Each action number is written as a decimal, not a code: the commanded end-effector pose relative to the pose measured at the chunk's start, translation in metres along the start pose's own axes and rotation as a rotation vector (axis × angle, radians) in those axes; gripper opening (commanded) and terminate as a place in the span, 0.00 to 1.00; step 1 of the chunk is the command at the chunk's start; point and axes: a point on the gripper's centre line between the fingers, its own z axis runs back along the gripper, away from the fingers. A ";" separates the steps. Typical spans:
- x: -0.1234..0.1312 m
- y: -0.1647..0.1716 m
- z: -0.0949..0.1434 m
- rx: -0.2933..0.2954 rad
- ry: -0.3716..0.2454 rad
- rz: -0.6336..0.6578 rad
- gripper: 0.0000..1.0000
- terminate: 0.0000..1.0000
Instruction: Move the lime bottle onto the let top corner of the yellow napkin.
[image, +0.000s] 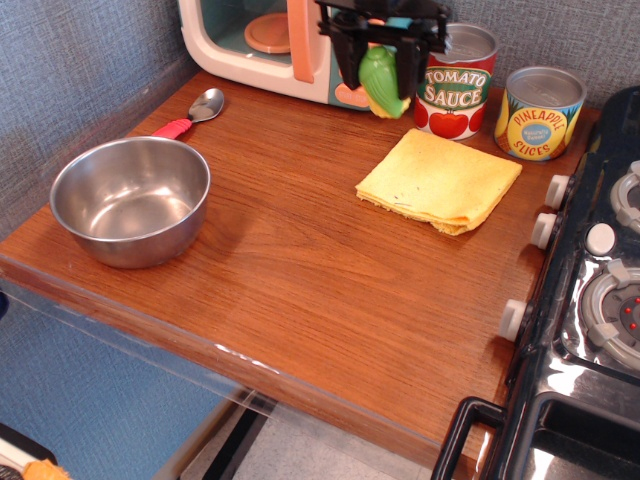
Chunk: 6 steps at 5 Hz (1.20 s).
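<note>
Above wooden counter, fingers pinch ribbed green lime bottle.

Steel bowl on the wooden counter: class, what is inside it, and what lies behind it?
The round steel bowl appears empty; only reflections show on its inner wall. Behind it lies a metal spoon with a red handle. What lies beneath the bowl is covered.

small plastic lime bottle: bright green, yellowish base
folded cloth napkin: yellow
wooden table: brown grain
</note>
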 end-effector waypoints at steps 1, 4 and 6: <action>0.008 -0.011 -0.020 0.065 0.015 -0.053 0.00 0.00; 0.005 -0.016 -0.030 0.093 0.033 -0.104 1.00 0.00; -0.004 0.000 0.042 0.037 -0.093 -0.048 1.00 0.00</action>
